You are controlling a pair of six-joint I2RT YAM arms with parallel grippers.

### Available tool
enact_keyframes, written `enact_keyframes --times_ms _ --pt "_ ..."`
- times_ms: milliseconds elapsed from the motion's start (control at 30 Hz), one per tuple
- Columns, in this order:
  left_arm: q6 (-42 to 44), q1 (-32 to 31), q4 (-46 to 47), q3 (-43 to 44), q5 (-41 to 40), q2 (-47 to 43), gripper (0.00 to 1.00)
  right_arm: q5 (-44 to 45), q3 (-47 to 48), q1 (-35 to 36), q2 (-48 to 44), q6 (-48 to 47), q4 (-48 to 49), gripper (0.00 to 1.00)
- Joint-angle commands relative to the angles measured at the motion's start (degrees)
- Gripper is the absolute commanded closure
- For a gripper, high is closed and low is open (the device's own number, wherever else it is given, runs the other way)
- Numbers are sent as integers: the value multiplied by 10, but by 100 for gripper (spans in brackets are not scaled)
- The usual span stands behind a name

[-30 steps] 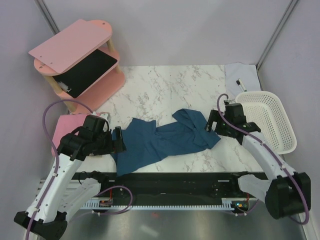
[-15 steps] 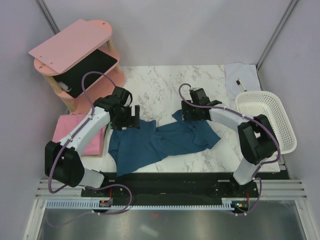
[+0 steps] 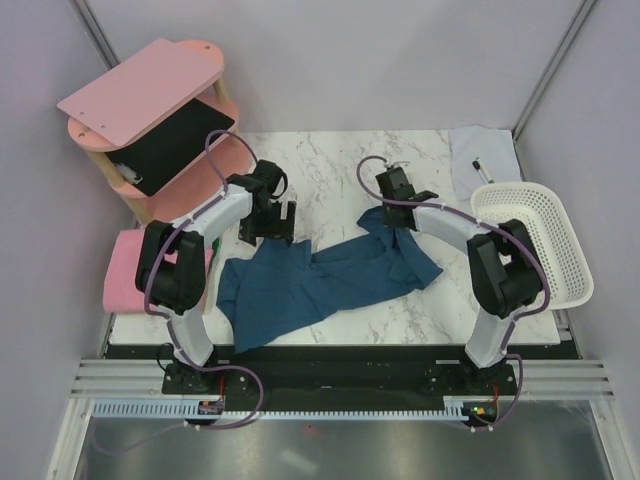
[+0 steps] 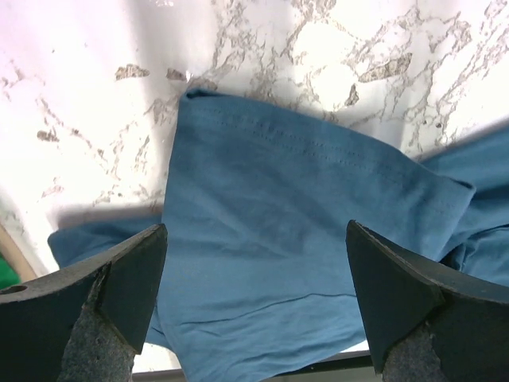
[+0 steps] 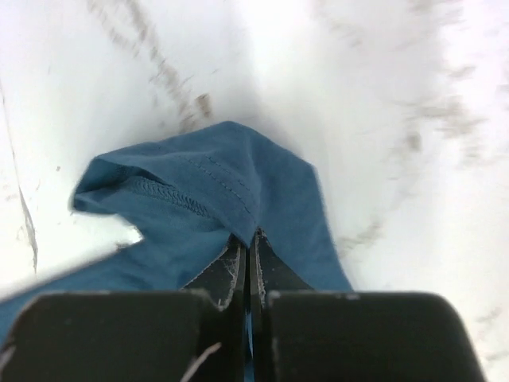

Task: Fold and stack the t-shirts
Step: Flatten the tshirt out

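A dark teal-blue t-shirt [image 3: 320, 285] lies crumpled across the marble table [image 3: 330, 165]. A pink t-shirt [image 3: 125, 270] lies folded at the table's left edge. My left gripper [image 3: 272, 228] hovers open over the teal shirt's far left corner. In the left wrist view a hemmed edge of the shirt [image 4: 270, 183] lies flat below the gripper [image 4: 254, 231], whose fingers touch nothing. My right gripper [image 3: 392, 218] is shut on a raised fold at the shirt's far right. The right wrist view shows the gripper [image 5: 247, 236] pinching blue cloth [image 5: 207, 183] with stitched seams.
A pink wooden shelf [image 3: 150, 95] holding a black slab [image 3: 175, 145] stands at the back left. A white mesh basket [image 3: 535, 240] sits at the right edge. Behind it lies a small white cloth with a pen [image 3: 480, 155]. Bare marble lies behind the shirt.
Both arms have reached from the near side to the shirt's far edge. The right gripper has shut on a fold of the teal shirt. The left gripper stayed open.
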Motion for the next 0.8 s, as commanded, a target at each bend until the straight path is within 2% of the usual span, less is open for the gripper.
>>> enact_keyframes --times_ms 0,167,267,300,467,533,567,600,767 --pt "28 -2 21 52 2 32 0 53 -30 -70 -99 35 26 100" --pt "18 -2 21 92 8 115 4 5 -48 -125 -94 27 27 100" --pt "13 -1 18 106 2 143 24 0 -56 -137 -92 27 29 100" --pt "12 -1 18 110 2 152 34 -2 -55 -143 -91 29 28 100" --pt "14 -2 23 122 25 168 46 -30 -43 -152 -76 33 28 100" --pt "18 -4 25 135 31 180 63 -36 -40 -152 -69 35 28 100" --pt "19 -3 26 137 38 183 76 -40 -39 -153 -67 34 28 100" --pt "18 -4 26 146 38 187 98 -42 -38 -153 -65 35 29 100" --pt "31 -5 24 200 24 181 98 -56 -37 -154 -55 32 31 100"
